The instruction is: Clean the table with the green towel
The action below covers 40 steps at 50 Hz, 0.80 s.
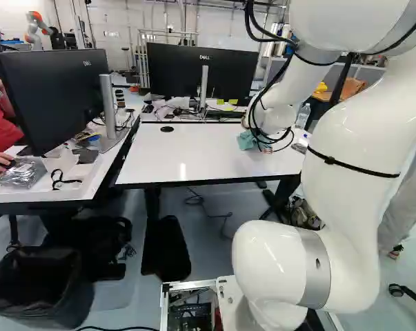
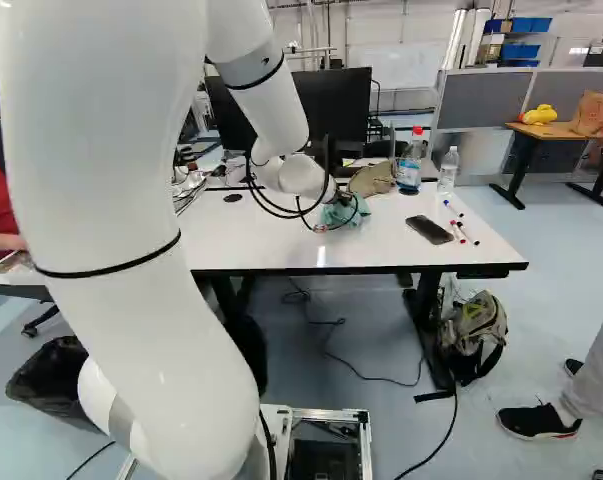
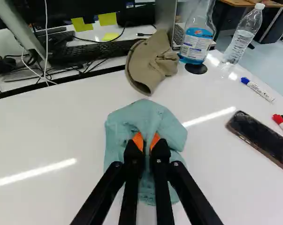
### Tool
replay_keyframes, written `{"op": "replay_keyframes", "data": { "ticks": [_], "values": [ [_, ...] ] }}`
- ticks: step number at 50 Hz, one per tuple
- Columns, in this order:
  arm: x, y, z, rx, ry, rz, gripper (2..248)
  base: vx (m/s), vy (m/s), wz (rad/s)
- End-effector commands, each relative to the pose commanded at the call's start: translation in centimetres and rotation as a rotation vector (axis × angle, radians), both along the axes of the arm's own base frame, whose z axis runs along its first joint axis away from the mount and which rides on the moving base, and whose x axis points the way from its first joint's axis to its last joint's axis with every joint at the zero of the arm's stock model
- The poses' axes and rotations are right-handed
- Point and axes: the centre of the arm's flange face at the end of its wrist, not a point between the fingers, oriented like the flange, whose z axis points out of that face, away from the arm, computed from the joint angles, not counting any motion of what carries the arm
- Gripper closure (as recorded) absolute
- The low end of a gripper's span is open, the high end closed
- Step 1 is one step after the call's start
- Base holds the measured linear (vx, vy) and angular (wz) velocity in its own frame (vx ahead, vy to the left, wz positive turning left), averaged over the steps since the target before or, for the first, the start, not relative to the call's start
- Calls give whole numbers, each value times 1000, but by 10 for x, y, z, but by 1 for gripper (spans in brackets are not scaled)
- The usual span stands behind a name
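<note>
The hand (image 2: 335,201) pinches the green towel (image 3: 148,115) between its orange pads (image 3: 138,140), over the white surface (image 3: 42,131). Ahead sits a hat (image 3: 148,63) beside a bottle (image 3: 196,42); a phone (image 3: 261,138) lies near.

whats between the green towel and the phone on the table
Just bare white tabletop, with a streak of reflected light on it; the wrist view shows no object between the towel and the phone.
</note>
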Motion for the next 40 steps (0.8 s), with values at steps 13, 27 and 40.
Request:
{"op": "replay_keyframes", "data": {
  "ticks": [13,27,40],
  "values": [
    [15,12,12,-9,-27,32,213,0,0,0],
    [30,31,28,-18,-60,74,213,0,0,0],
    [43,49,42,-25,-90,113,213,0,0,0]
  ]
}}
